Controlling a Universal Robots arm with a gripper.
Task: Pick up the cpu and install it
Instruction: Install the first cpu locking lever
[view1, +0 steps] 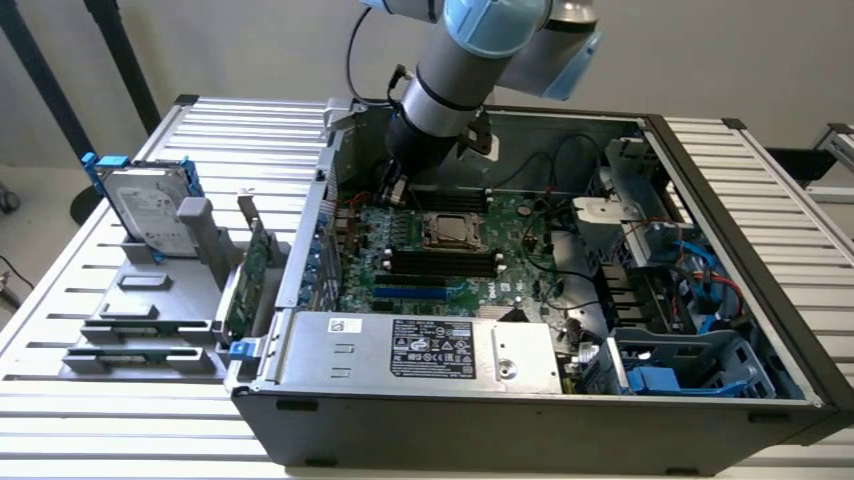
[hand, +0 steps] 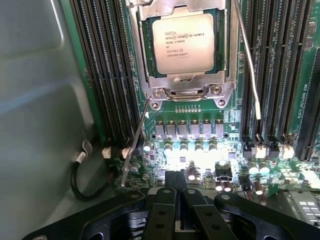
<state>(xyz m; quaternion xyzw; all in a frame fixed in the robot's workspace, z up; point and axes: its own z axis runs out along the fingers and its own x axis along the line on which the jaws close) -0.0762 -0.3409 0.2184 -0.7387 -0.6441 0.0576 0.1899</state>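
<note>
Black fingers (hand: 167, 210) of your gripper (hand: 176, 176) were pressed together, and you had nothing pinched between them. In the exterior view the gripper (view1: 395, 190) hung inside the open computer case (view1: 534, 425), low over the far part of the green motherboard (view1: 467, 275).

The cpu (hand: 183, 42) lay flat in its socket with its dull silver top and printed lettering facing up, near your fingertips but clear of them. A metal frame (hand: 187, 92) ran around the chip. One thin metal lever (hand: 135, 145) stood on one side of the socket and another lever (hand: 247, 65) on the other side. In the exterior view the cpu (view1: 451, 229) sat about the middle of the board, just on the near side of the gripper. Rows of dark memory slots (hand: 107, 75) ran alongside the socket.

Nearer to you in the case lay a grey metal box (view1: 427, 350) with a black label. Outside the case, towards the exterior view's left, a silver hard drive (view1: 144, 210) with blue rails stood upright in a grey rack (view1: 147, 320) on the slatted table (view1: 107, 430).
</note>
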